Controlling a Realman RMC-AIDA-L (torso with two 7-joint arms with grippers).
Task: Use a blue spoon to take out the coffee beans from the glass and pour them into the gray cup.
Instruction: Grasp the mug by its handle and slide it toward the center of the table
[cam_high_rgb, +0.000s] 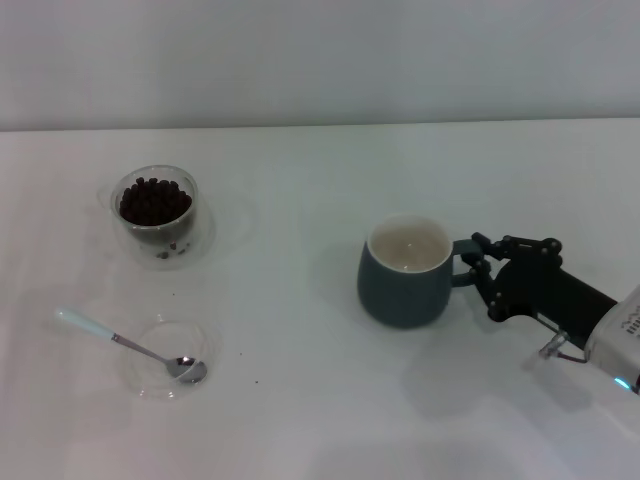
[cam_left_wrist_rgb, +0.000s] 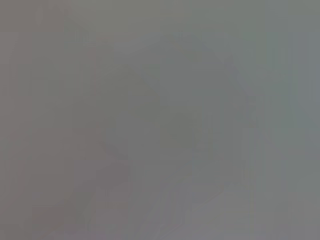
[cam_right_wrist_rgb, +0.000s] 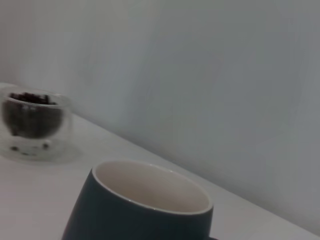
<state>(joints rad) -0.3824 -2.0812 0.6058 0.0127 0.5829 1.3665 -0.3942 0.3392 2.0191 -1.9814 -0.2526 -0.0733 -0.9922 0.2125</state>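
Observation:
The blue spoon (cam_high_rgb: 120, 343) rests at the front left, its metal bowl in a flat clear dish (cam_high_rgb: 165, 362) and its pale handle pointing left. Behind it stands the glass (cam_high_rgb: 158, 215), heaped with dark coffee beans (cam_high_rgb: 155, 200). The gray cup (cam_high_rgb: 405, 275) sits right of centre, upright, its cream inside bare. My right gripper (cam_high_rgb: 480, 260) reaches in from the right, its black fingers closed around the cup's loop handle. The right wrist view shows the gray cup (cam_right_wrist_rgb: 135, 210) close up and the glass (cam_right_wrist_rgb: 32, 125) with coffee beans (cam_right_wrist_rgb: 30, 112) farther off. My left gripper is out of view.
The white table (cam_high_rgb: 320, 420) runs back to a pale wall. A few dark spots show in the glass's double wall near its base. The left wrist view is a flat grey blur with nothing recognisable.

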